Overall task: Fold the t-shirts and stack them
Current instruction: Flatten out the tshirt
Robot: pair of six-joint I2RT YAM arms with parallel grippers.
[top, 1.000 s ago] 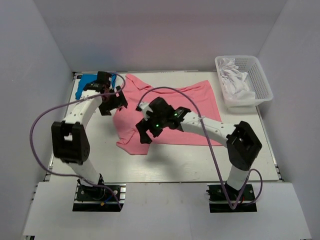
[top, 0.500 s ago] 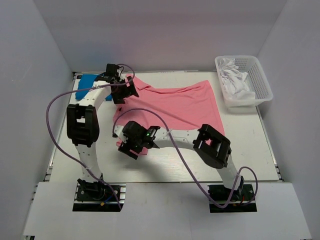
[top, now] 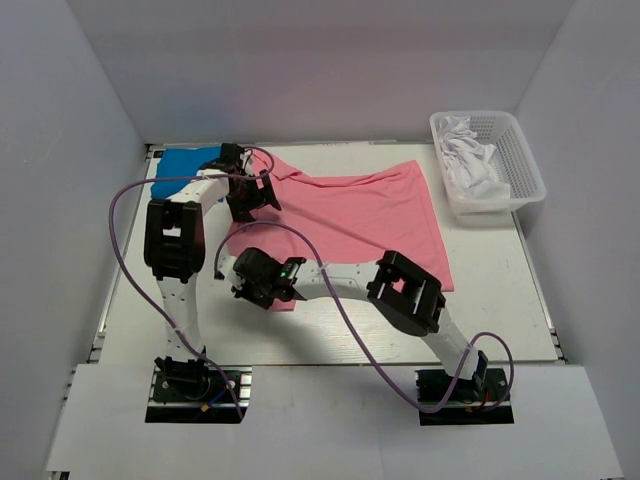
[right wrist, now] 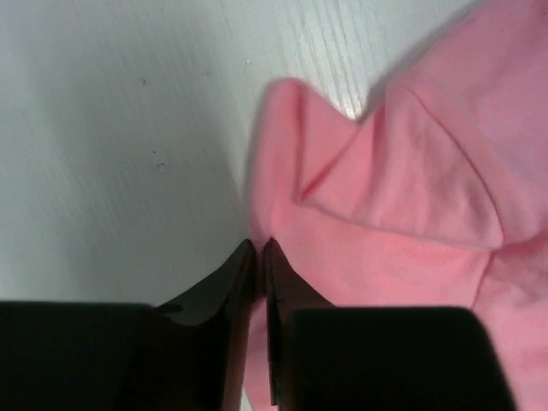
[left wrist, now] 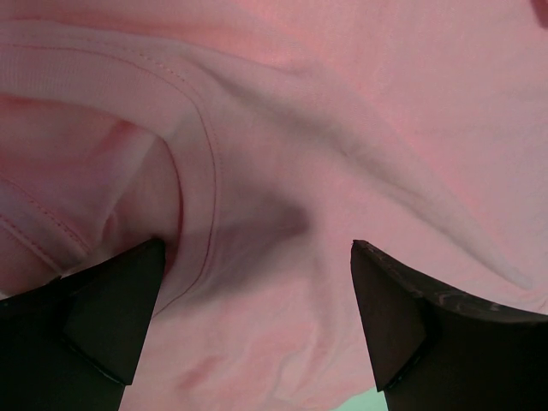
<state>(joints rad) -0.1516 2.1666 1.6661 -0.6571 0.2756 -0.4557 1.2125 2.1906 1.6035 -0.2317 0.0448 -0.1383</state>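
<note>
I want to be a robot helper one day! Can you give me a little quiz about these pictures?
1. True or false: the bright blue folded cloth t-shirt lies on top of the salmon-pink cloth t-shirt.
2. Where are the white cloths? A) white plastic mesh basket, B) cardboard box, C) metal bowl.
3. Fill in: the left gripper hovers with jaws ____ above the pink neckline.
Key: 1 false; 2 A; 3 open.

Right gripper [right wrist: 259,245], jaws tight on pink t-shirt [right wrist: 402,171] edge; white table [right wrist: 111,128] beside
</note>
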